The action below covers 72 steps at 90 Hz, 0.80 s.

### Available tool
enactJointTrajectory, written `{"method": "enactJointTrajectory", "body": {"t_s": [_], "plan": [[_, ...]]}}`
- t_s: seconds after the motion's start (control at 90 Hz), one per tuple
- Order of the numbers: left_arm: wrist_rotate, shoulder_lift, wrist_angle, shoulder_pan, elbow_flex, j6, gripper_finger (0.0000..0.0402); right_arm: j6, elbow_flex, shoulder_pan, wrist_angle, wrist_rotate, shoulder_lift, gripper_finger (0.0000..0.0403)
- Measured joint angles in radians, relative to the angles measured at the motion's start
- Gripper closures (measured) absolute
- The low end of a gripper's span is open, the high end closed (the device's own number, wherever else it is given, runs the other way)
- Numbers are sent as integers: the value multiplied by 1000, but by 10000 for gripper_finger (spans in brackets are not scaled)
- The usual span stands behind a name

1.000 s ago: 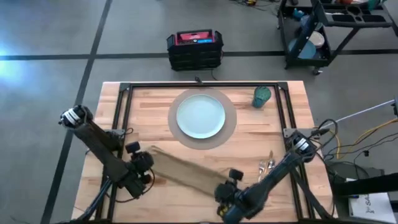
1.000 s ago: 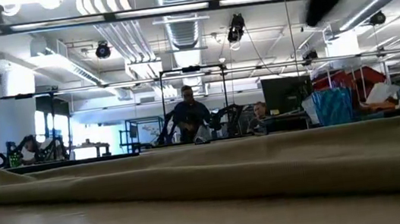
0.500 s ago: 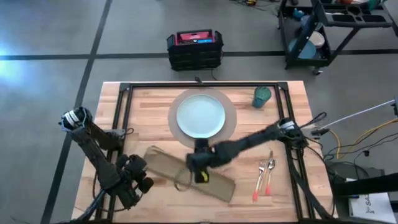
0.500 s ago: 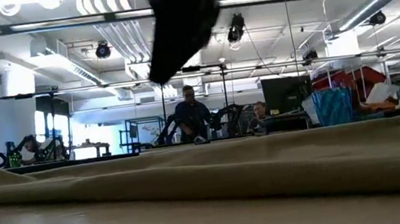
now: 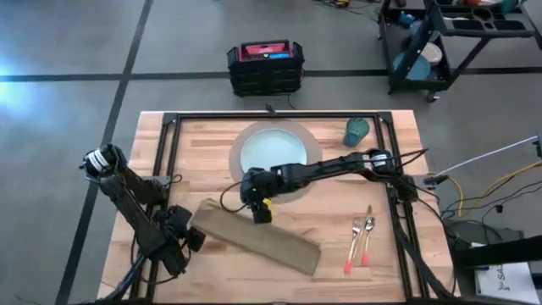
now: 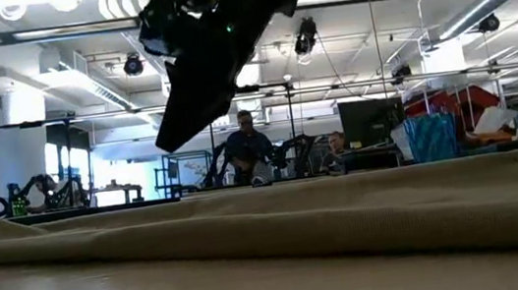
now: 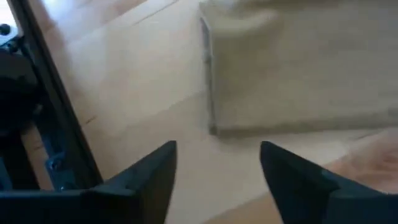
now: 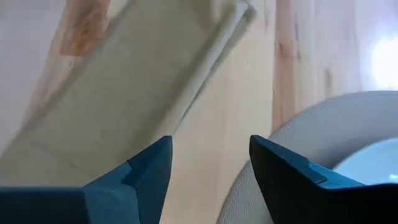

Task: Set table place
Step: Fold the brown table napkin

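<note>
On a light butcher-block table (image 5: pixel 203 140), a pale blue round plate (image 5: pixel 273 152) is sitting on a round tan mat (image 5: pixel 315 176) at twelve o'clock. A long tan cloth napkin (image 5: pixel 254 238) is lying flat toward six. The right gripper (image 5: pixel 259 206), fingers apart, is hovering over the napkin's upper edge. The left gripper (image 5: pixel 188 237), also spread, is waiting at eight. Orange-handled fork and knife (image 5: pixel 359 244) are lying at four; a teal cup (image 5: pixel 356 131) is standing at one.

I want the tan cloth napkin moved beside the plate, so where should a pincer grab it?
Pinch the tan cloth napkin at its short hemmed edge nearest the left pincer, coming in low from that end: it lies flat, and only that edge offers a lip.
</note>
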Motion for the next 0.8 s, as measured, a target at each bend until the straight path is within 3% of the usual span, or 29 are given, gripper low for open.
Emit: {"method": "enactJointTrajectory", "body": {"t_s": [0.156, 0.356, 0.611, 0.8], "plan": [[0, -56, 169, 35, -126, -6, 109, -36, 0, -44, -3, -60, -1, 203], [-19, -101, 369, 82, -260, -6, 117, -75, 0, -83, -50, -107, -14, 203], [-20, -108, 400, 139, -269, 0, 207, -149, 0, -129, -79, -104, -25, 203], [-148, -103, 502, 144, -228, 14, 288, -171, 3, -195, -45, -104, -30, 203]]}}
